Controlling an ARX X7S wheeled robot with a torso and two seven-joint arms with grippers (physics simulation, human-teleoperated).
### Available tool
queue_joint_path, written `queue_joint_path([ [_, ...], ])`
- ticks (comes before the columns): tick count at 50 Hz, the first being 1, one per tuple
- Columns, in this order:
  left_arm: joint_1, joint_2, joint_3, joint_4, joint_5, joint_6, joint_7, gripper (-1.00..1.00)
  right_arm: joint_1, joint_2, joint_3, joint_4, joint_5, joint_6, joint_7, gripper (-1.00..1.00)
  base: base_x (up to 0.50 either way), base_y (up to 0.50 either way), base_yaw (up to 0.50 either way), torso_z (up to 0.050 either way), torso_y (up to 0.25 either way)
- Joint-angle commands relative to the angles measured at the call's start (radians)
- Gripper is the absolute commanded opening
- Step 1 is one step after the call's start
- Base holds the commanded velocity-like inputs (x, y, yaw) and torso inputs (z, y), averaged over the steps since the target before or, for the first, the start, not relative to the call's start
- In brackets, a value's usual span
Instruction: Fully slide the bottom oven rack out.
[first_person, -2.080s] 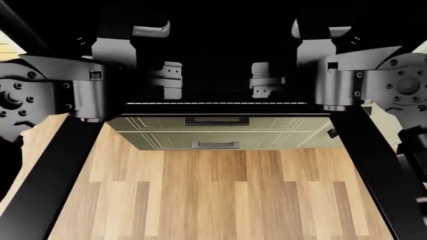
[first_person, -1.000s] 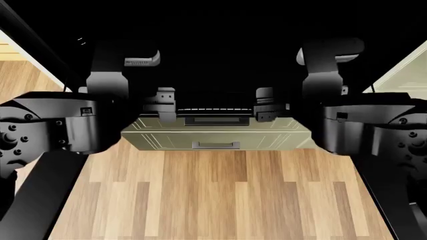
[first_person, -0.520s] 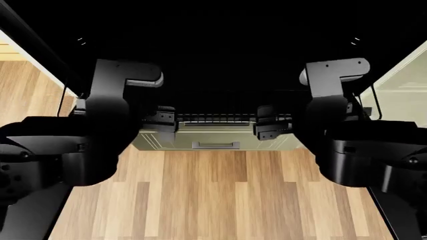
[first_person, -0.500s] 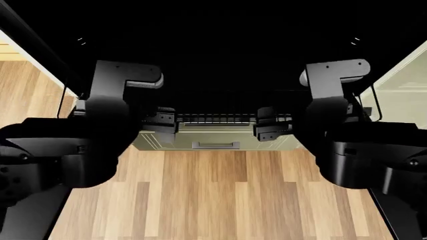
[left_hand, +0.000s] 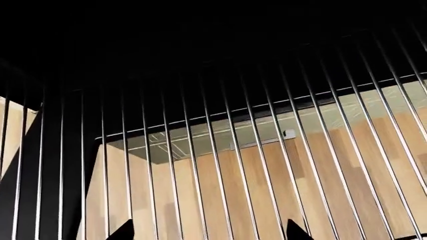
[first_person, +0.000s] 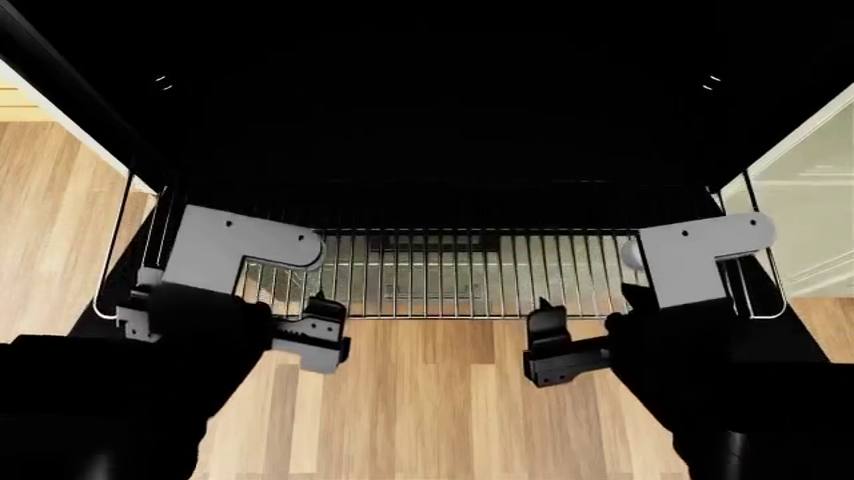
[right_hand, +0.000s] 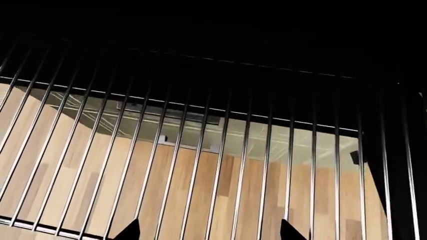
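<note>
Rack count is one: the bottom oven rack (first_person: 441, 275) juts from the oven (first_person: 427, 110), while two tools, left tool (left_hand: 207, 231) and right tool (right_hand: 208, 231), sit open at its front edge.

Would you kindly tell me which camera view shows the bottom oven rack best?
The head view: the bottom oven rack appears across its whole width, front edge and rounded corners included. Both wrist views show only a close patch of parallel bars with wooden floor beneath.

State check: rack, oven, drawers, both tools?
Silver wire bottom oven rack: partly slid out, front edge over the wooden floor.
Large black oven: cavity open.
Pale green drawers: look shut, seen through the rack bars.
Left tool: open, at the rack's front.
Right tool: open, at the rack's front.
</note>
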Motion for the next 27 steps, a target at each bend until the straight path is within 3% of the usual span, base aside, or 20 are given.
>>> queue_joint_path([
  [1,0.188,-0.063,0.120,-0.270,-0.055,0.012,0.008,1.00,-0.305,0.087,-0.145,0.223,0.173,-0.049,0.000,1.00,0.00,0.00,0.00,0.000,-0.017],
  [27,0.344,-0.178,0.129,-0.206,-0.040,0.094,0.045,1.00,-0.456,0.198,-0.113,0.097,0.225,-0.144,-0.023,1.00,0.00,0.00,0.00,0.000,-0.017],
])
